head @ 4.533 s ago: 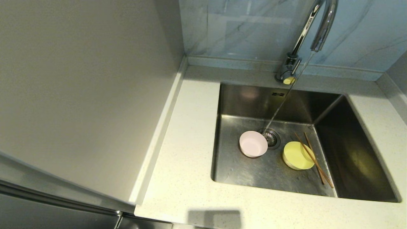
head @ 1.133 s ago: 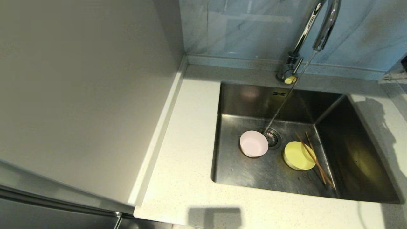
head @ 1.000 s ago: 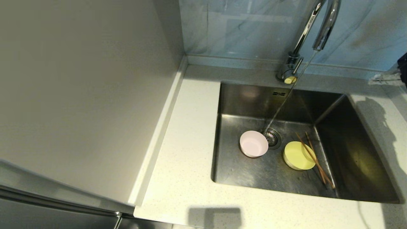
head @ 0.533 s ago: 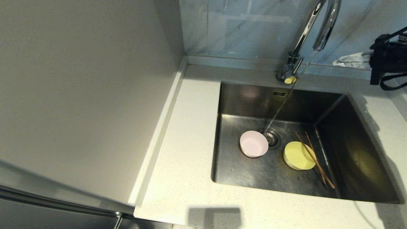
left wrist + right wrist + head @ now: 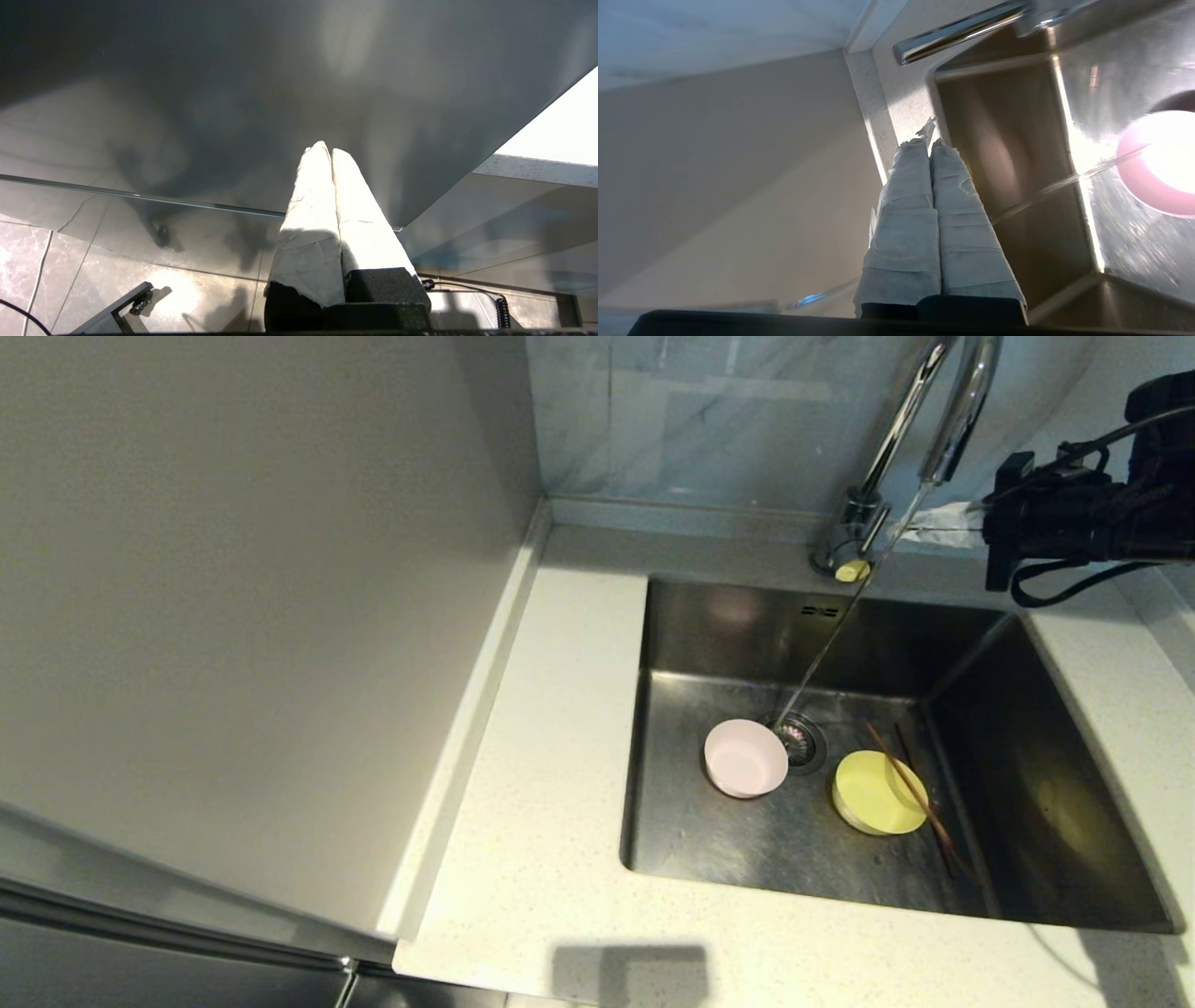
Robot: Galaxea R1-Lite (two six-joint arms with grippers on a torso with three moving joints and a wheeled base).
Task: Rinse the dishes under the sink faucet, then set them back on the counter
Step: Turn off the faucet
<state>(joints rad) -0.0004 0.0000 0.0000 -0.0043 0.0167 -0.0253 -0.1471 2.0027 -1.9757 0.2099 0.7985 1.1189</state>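
A pale pink bowl point(image 5: 744, 758) lies on the floor of the steel sink point(image 5: 709, 625), just left of the drain. A yellow-green bowl point(image 5: 878, 792) lies to its right, with two brown chopsticks point(image 5: 920, 798) across its edge. A thin stream of water point(image 5: 826, 644) runs from the chrome faucet point(image 5: 934, 420) down to the drain. My right gripper point(image 5: 920, 521) is shut and empty, level with the faucet's spout and just right of it. In the right wrist view the right gripper point(image 5: 930, 142) points towards the counter at the sink's edge. My left gripper point(image 5: 325, 149) is parked, shut and empty.
The off-white counter point(image 5: 551, 728) surrounds the sink. A tall grey cabinet panel point(image 5: 233, 616) stands on the left and blue-grey wall tile point(image 5: 700, 420) behind. A small yellow lever point(image 5: 850, 571) sits at the faucet's base.
My right arm has come in from the right edge and moved left, up to the faucet's spout. The bowls, chopsticks and water stream are unchanged.
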